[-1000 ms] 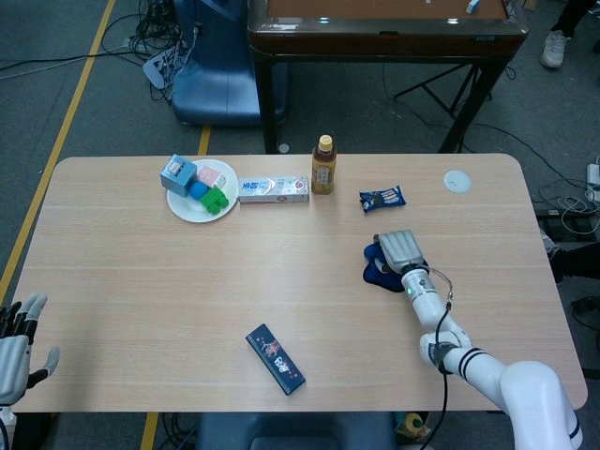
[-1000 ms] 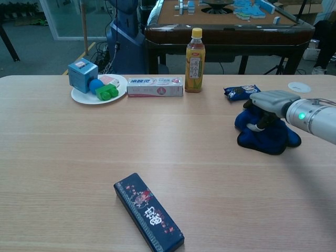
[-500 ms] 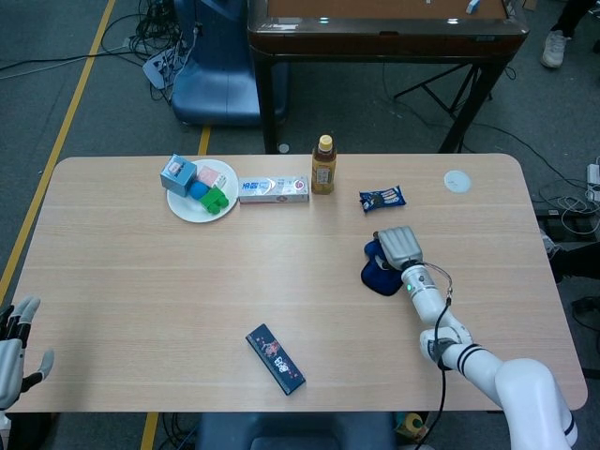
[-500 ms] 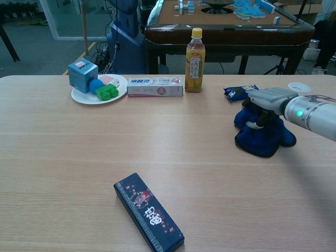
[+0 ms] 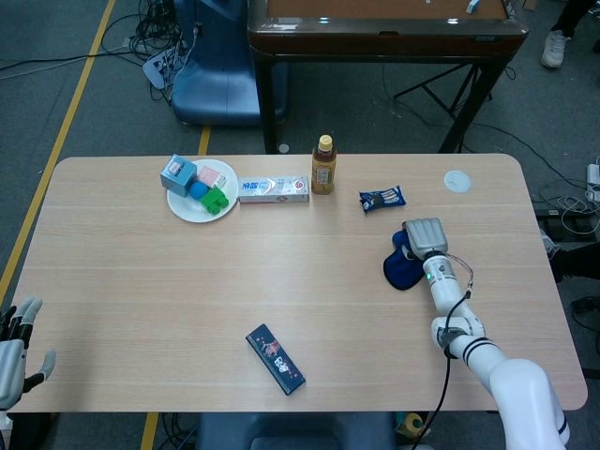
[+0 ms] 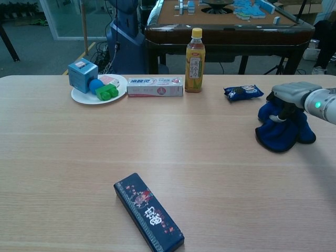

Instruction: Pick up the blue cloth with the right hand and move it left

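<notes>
Right hand: your right hand (image 6: 292, 94) held the blue cloth (image 6: 283, 128), fingers closed over its top, at the table's (image 5: 141, 272) right side.
Left hand: your left hand (image 5: 13, 349) sat at the near-left corner, fingers apart, holding nothing.
Count: one bottle (image 6: 195, 53), one toothpaste box (image 6: 155, 87), one snack packet (image 6: 241, 92), one dark box (image 6: 148, 212), one plate (image 6: 86, 97).
Writing: print showed on the boxes, too small to read.

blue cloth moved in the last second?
Yes. The blue cloth, held by the right hand, went rightward: earlier just below the snack packet, now still below it, slightly to the right.
</notes>
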Motion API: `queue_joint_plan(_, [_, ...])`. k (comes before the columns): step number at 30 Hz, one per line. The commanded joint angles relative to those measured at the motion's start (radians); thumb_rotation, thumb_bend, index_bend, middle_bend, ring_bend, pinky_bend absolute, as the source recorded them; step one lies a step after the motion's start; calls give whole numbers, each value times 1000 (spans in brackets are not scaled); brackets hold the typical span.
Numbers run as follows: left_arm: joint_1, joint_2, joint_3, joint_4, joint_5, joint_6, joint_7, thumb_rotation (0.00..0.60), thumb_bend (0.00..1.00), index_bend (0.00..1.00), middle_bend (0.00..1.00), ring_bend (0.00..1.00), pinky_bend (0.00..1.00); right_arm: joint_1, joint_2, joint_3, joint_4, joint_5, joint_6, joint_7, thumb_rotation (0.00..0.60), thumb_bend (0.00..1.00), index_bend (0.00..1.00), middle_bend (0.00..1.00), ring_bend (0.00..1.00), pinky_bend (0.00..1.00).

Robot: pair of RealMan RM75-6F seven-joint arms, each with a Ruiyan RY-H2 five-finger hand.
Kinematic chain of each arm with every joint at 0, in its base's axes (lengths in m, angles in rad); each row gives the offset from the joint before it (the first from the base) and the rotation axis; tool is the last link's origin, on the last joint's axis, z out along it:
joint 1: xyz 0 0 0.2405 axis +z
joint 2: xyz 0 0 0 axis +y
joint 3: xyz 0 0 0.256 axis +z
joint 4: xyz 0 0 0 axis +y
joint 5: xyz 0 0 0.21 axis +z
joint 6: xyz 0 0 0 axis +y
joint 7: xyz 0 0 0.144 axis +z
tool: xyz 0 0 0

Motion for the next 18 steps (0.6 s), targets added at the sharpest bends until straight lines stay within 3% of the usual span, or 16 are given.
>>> queue_joint_plan(1, [0, -2, 0, 1, -1, -1, -1, 600, 357, 56, 0, 11, 0, 4, -6, 1, -3, -7, -2, 12, 600, 696, 758, 519, 504, 708])
queue_joint_plan(8, [-2, -3, -2, 4, 0, -4, -5, 600, 357, 56, 0, 12, 0, 18, -6, -10, -80, -58, 18, 65, 600, 696, 758, 521, 504, 708])
queue_joint_plan(18, [-1, 0, -6, 11, -8, -5, -15, 600, 357, 56, 0, 11, 0, 26, 27, -37, -300, -149, 50, 171, 600, 696, 758, 522, 504, 708])
